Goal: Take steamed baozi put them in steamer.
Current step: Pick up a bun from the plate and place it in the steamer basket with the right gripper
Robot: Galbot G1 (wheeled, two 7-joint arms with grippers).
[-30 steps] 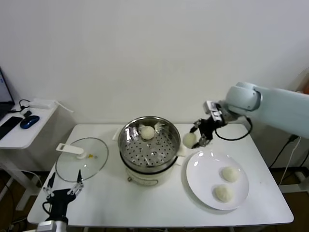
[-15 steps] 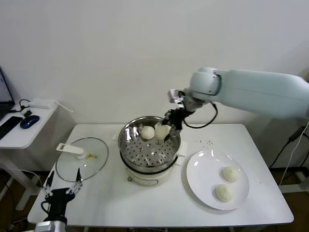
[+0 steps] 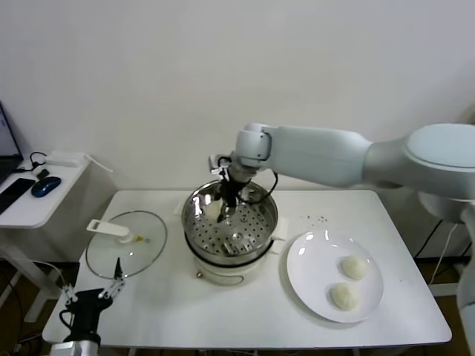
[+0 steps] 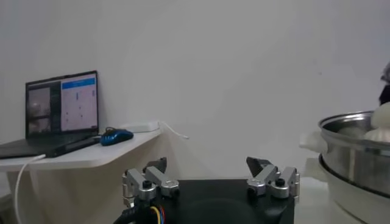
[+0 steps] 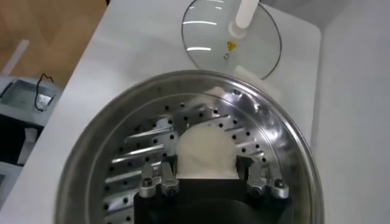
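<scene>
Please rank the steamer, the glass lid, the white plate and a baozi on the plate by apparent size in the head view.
1. White plate and steamer: alike, so no ranking.
2. Glass lid, slightly smaller.
3. Baozi on the plate, far smallest.

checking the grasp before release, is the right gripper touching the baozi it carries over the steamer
Touching. In the right wrist view the right gripper has a finger pressed against each side of the baozi, above the steamer floor.

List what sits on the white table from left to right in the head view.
Glass lid → steamer, with the right gripper holding a baozi over it → white plate with two baozi.
</scene>
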